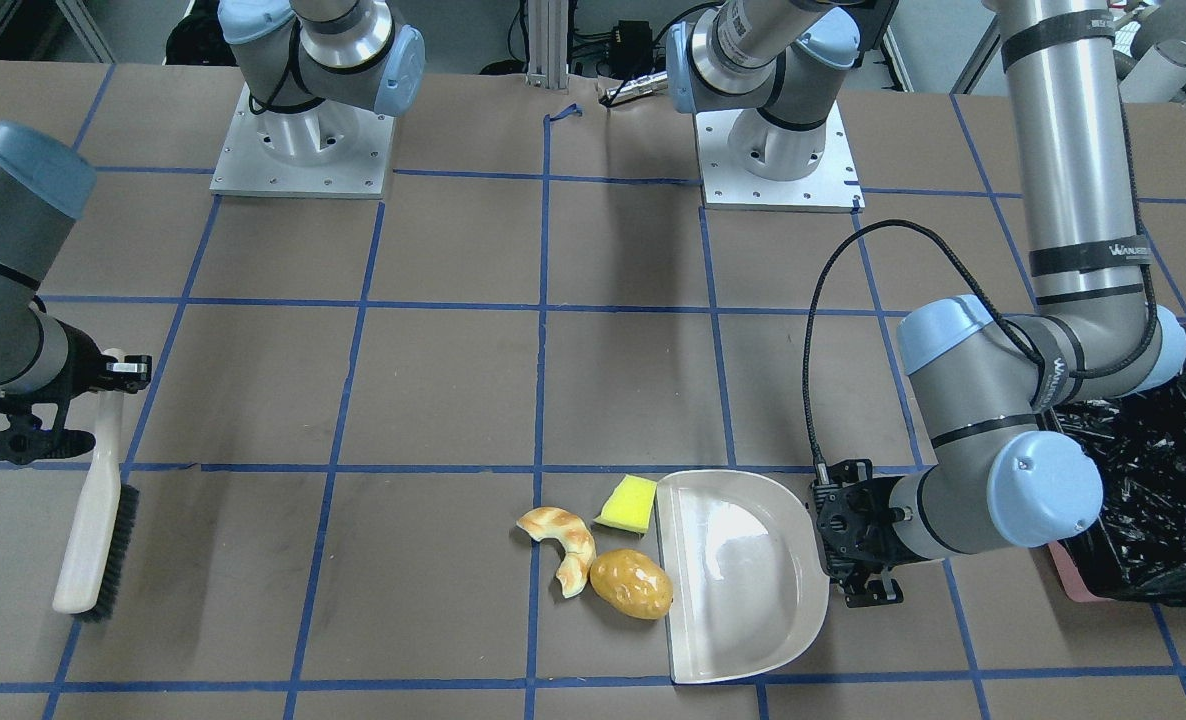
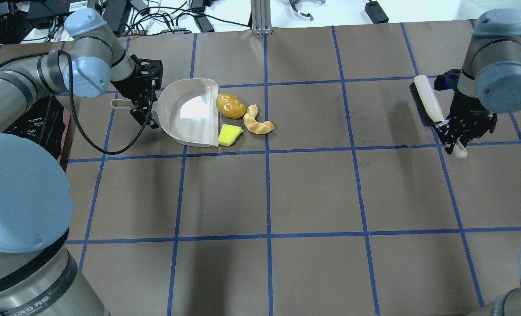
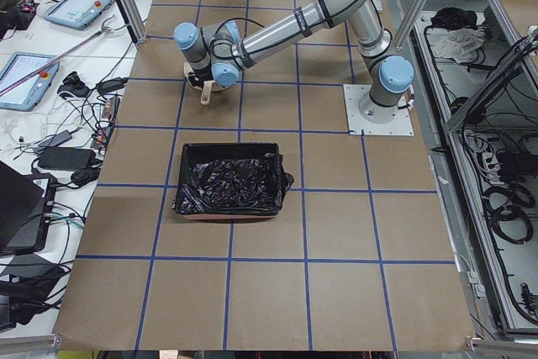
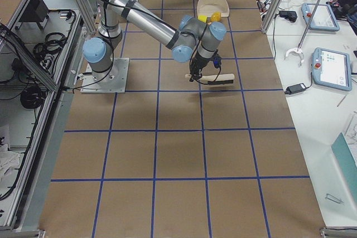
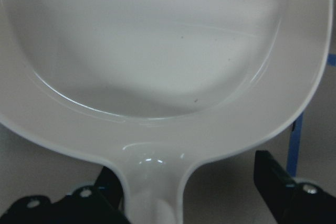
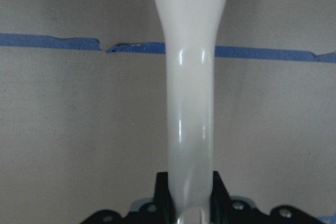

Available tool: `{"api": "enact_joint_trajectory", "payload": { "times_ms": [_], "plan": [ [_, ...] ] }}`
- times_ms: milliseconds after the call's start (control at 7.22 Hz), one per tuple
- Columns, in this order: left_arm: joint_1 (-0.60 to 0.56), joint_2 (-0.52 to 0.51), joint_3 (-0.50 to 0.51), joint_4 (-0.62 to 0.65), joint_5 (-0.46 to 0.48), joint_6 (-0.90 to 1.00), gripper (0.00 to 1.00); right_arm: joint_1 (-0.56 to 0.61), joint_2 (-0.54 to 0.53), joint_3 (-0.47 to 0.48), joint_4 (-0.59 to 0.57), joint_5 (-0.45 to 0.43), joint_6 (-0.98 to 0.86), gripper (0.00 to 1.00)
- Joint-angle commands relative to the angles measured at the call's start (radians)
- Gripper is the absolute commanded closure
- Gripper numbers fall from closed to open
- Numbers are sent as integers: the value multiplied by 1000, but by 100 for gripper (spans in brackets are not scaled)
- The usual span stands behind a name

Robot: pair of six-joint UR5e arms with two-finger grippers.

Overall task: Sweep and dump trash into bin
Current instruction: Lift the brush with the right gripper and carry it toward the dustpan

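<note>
Three pieces of trash lie on the worktop (image 2: 313, 197) at the open lip of the dustpan (image 1: 738, 575). A yellow sponge (image 1: 626, 503) touches the lip near one end. A glossy potato-shaped lump (image 1: 632, 583) rests against the lip nearer its middle. A curved pastry (image 1: 563, 545) lies just beyond both. None is inside the pan.

Left tool (image 2: 148, 98): the jaws stand apart, one on each side of the dustpan handle (image 5: 155, 198). One is beside it and the other is clear of it, so nothing is clamped.

Right tool (image 6: 186, 203): closed on the handle of the brush (image 1: 93, 540), at the far end of the worktop, well apart from the trash.

The bin (image 1: 1068, 570) sits just past the left arm, near the pan.

Probable faults:

1. Unclamped pan. A brush stroke may push the pan back or turn it, so trash is driven along the worktop rather than in.
2. Rolling. The lump looks round and slick, and an off-centre stroke may send it along the lip and away.
3. End escape. The sponge, close to the lip's end, may slip round the corner.
4. Weak grip. Lifting on a partial hold may tip the pan and spill its load short of the bin.
</note>
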Motion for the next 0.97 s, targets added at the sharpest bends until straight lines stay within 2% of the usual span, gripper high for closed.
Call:
{"api": "enact_joint_trajectory", "payload": {
  "times_ms": [0,277,554,831],
  "plan": [
    [0,-1,0,0,-3,7,16,100,-52,-5,81,-25,162,100],
    [0,-1,0,2,0,8,43,290,-52,-75,225,-36,370,100],
    [0,1,0,11,-1,8,43,427,0,-152,331,-93,509,100],
    [0,1,-2,12,-1,10,45,547,64,-176,338,-107,708,100]
  ]
}}
